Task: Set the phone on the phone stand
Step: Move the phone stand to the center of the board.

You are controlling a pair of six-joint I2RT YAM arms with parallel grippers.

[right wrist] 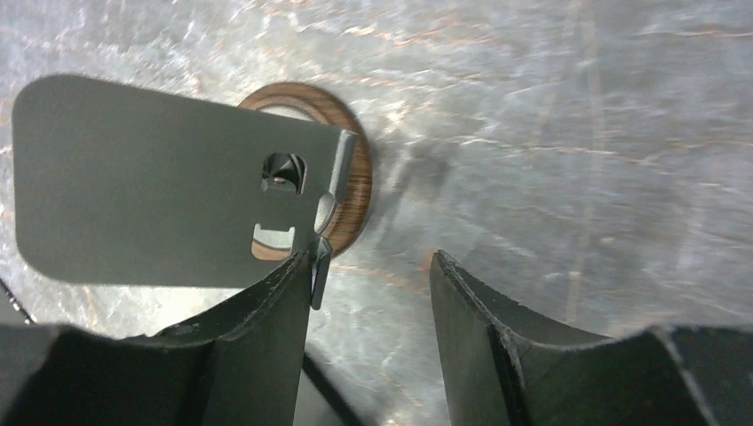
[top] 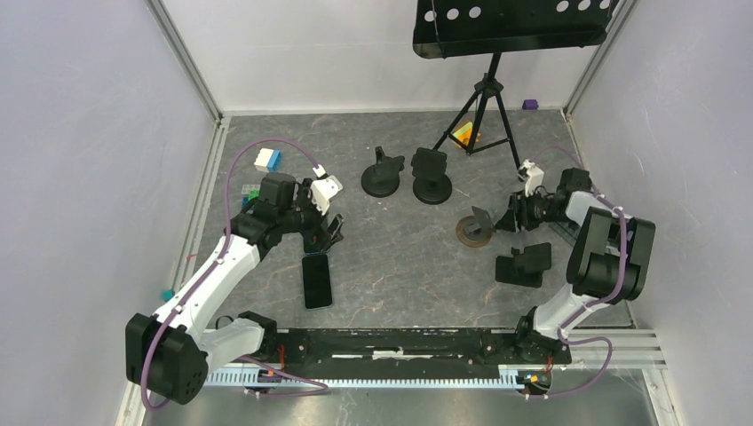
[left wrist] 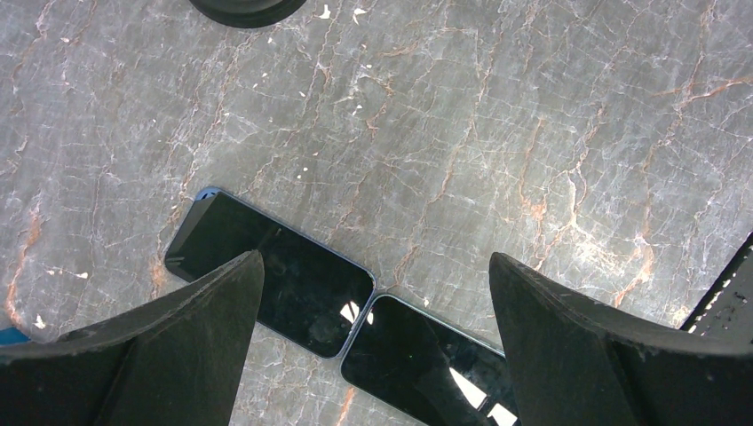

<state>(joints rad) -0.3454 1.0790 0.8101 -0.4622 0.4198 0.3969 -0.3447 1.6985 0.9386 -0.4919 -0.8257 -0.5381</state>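
A dark phone [top: 317, 280] lies flat on the marble table, just in front of my left gripper [top: 333, 232]. The left wrist view shows that phone [left wrist: 284, 280] lying end to end with a second dark phone [left wrist: 426, 364]. My left gripper [left wrist: 375, 257] hangs wide open above them, holding nothing. A phone stand [top: 473, 229] with a round wooden base stands mid-right. In the right wrist view its grey back plate [right wrist: 151, 186] and wooden base [right wrist: 353, 182] are close ahead. My right gripper [right wrist: 368, 266] is open, with its left finger against the stand's front lip and nothing between the jaws.
Two upright black stands [top: 384, 173] [top: 432, 176] stand at the back centre. Another black stand [top: 524, 264] lies near the right arm. A music-stand tripod [top: 484, 98] stands at the back right. Toy blocks [top: 266, 160] lie at the back left. White walls enclose the table.
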